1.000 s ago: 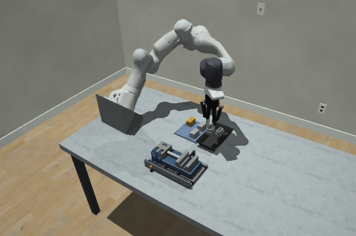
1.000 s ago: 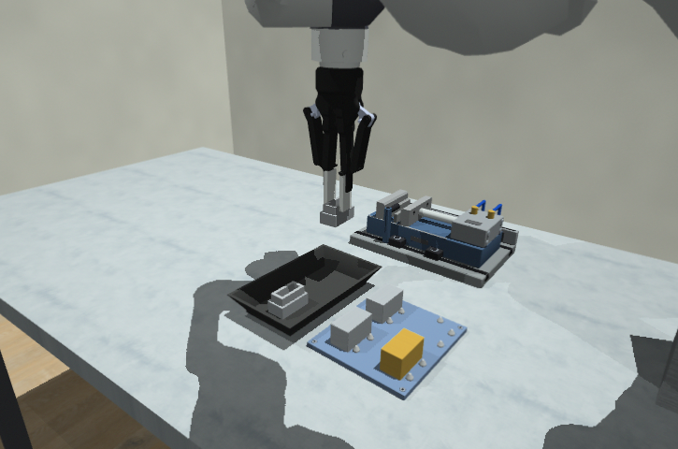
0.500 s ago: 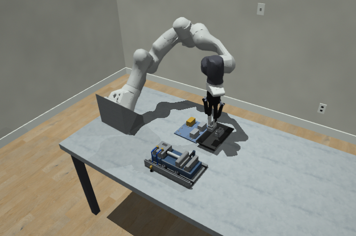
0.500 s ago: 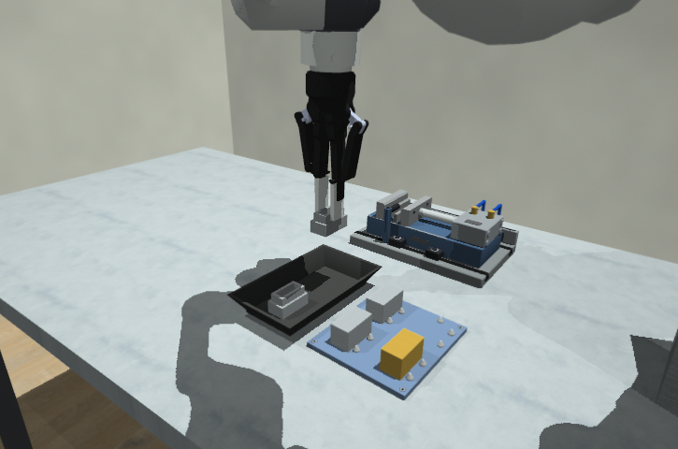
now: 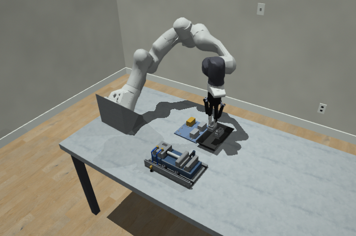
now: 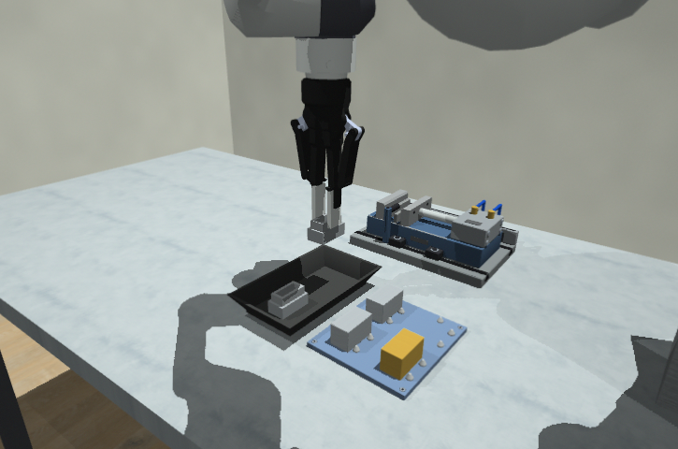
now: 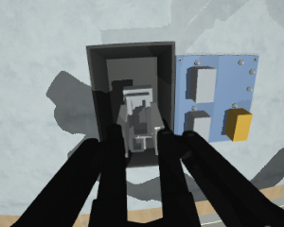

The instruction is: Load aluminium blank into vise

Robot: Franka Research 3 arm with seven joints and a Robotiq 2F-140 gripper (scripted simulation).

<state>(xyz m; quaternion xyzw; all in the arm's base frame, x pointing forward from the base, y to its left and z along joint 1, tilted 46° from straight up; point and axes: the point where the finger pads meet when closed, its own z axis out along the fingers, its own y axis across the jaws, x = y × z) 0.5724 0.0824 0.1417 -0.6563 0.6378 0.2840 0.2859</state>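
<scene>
Lowering needed care: black two-finger gripper, clamped on grey pocketed finished part, hung above black outfeed tray; set pocket-up beside tray's other part.

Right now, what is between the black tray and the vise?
Only bare table top lies between the outfeed tray and the vise, as the exterior view shows. The gripper hangs above the tray's near end, holding a finished part.

Below the tool, shut on a grey pocketed part, the black outfeed tray's near half is open floor, while another grey pocketed part occupies its far end.
</scene>
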